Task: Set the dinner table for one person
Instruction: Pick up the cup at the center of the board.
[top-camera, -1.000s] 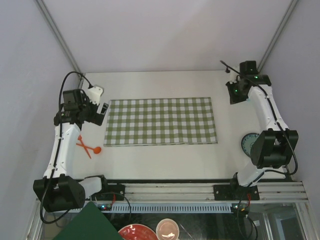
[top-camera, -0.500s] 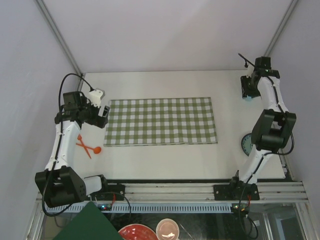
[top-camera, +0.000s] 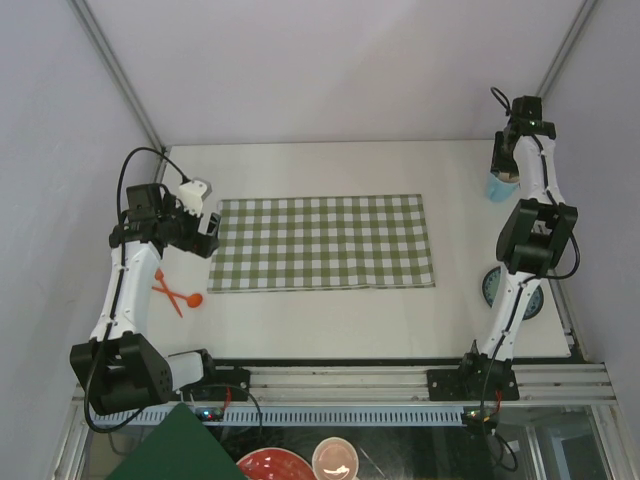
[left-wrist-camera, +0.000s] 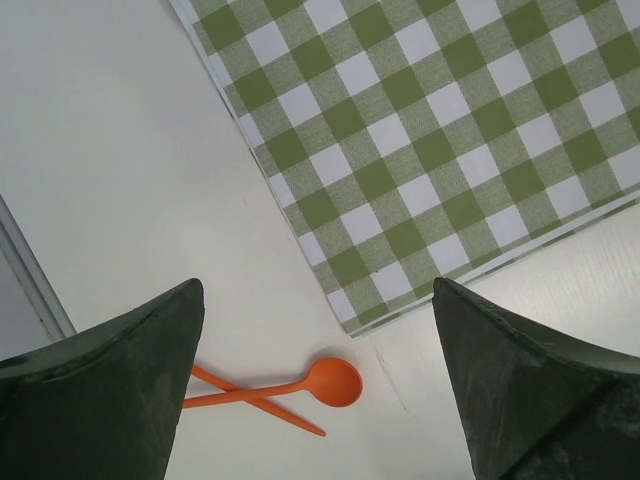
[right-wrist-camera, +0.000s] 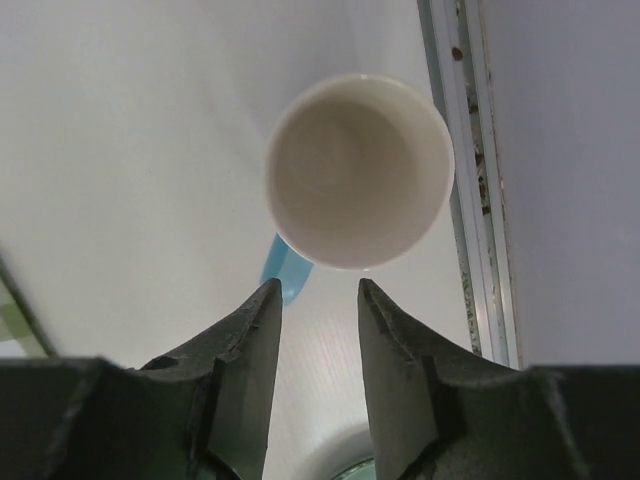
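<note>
Dinner table (top-camera: 330, 320) | right arm (top-camera: 538, 175) outstretched, jaws apparently above cup (right-wrist-camera: 360, 170) | left jaws wide

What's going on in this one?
The right gripper, jaws apart and empty, hovers over a blue cup at the far right corner of the dinner table. The left gripper hangs wide open above the left edge of the checked cloth, near an orange spoon. A plate lies beside the right arm.
</note>
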